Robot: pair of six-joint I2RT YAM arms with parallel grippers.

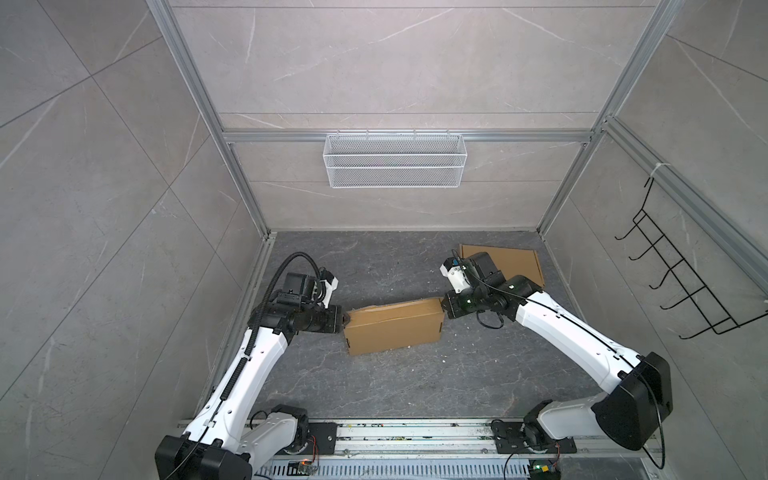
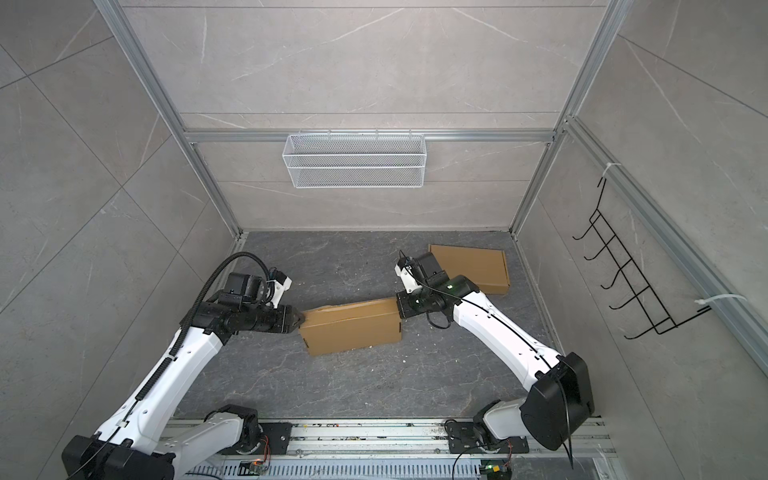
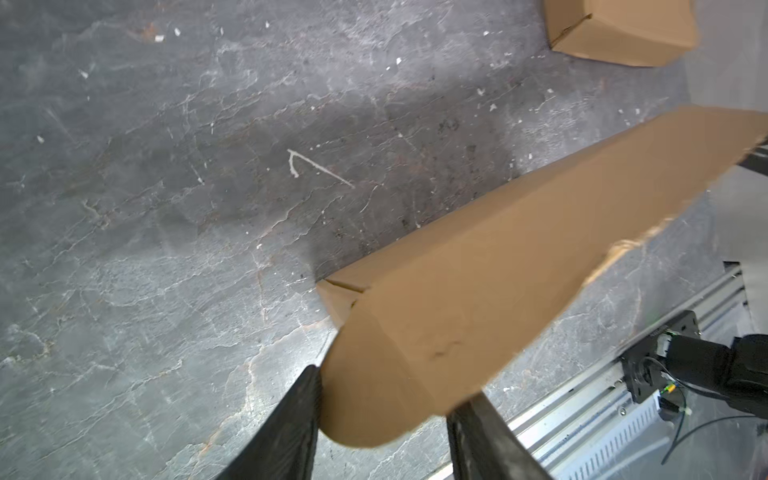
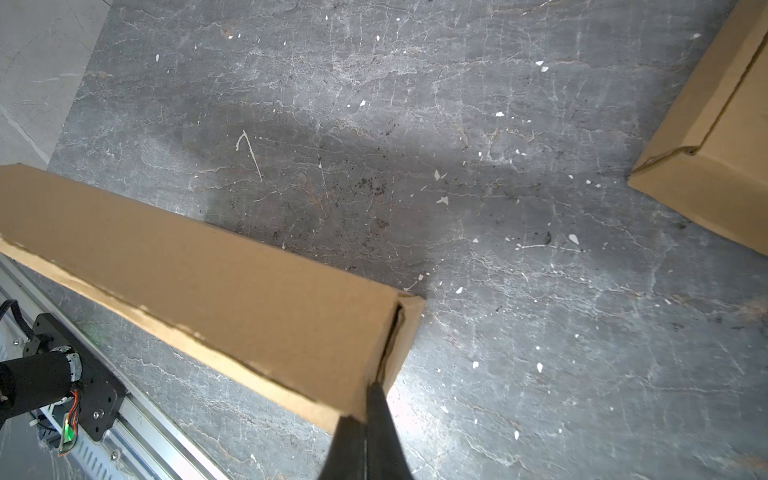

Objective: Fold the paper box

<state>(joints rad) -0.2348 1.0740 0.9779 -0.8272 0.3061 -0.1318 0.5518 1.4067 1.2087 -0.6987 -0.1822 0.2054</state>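
The brown paper box [image 1: 392, 328] [image 2: 351, 328] lies in the middle of the dark floor, its long top panel slightly raised. My left gripper [image 1: 345, 322] [image 3: 395, 390] is at the box's left end. Its jaws stand apart on either side of a rounded end flap [image 3: 386, 374], and one finger [image 3: 305, 399] touches the flap's edge. My right gripper [image 1: 444, 311] [image 4: 372, 399] is shut with thin cardboard between its fingers. Its tip presses into the seam at the box's right end corner [image 4: 395, 332].
A second cardboard box [image 1: 505, 262] [image 2: 473, 266] [image 4: 715, 158] lies at the back right behind my right arm. A white wire basket [image 1: 395, 160] hangs on the back wall and a black hook rack [image 1: 681, 266] on the right wall. A metal rail [image 1: 415, 436] runs along the front.
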